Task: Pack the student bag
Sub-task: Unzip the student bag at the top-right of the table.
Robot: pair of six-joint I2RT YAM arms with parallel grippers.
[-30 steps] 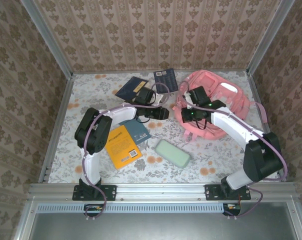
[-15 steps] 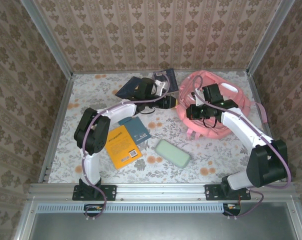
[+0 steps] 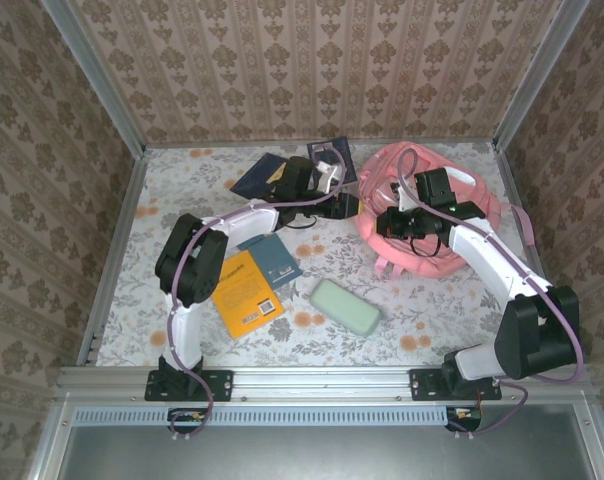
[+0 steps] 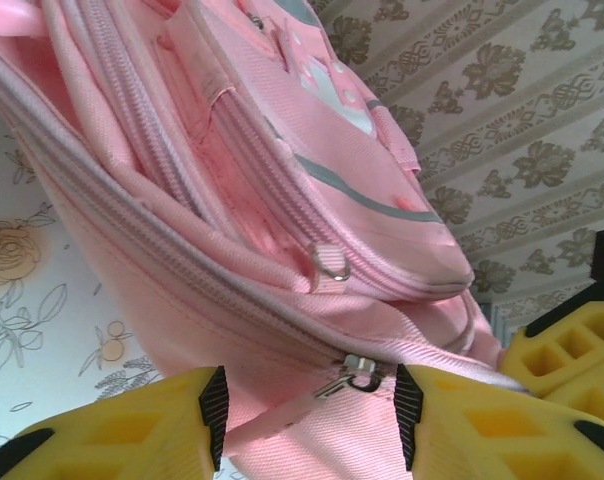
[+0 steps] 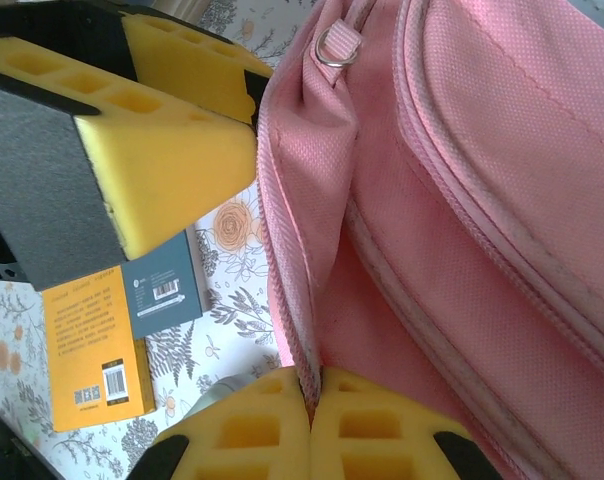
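Note:
The student bag (image 3: 479, 205), a large pink backpack, lies at the back right of the table. My left gripper (image 3: 350, 205) is at its left edge. In the left wrist view the gripper (image 4: 312, 415) stands open, with the bag's (image 4: 282, 200) metal zipper pull (image 4: 354, 372) and its pink tab between the pads, untouched. My right gripper (image 3: 390, 222) is shut on the bag. In the right wrist view the gripper (image 5: 310, 388) pinches the zipper edge of the bag's (image 5: 482, 150) opening and holds it up.
A yellow book (image 3: 244, 292) and a teal book (image 3: 272, 260) lie left of centre, with a pale green case (image 3: 347, 305) in front. Two dark blue books (image 3: 265, 175) (image 3: 332, 155) lie at the back. Patterned walls enclose the table.
My left gripper has moved right and back to the bag's edge and opened wider. My right gripper, still shut on the bag's edge, has moved only a little.

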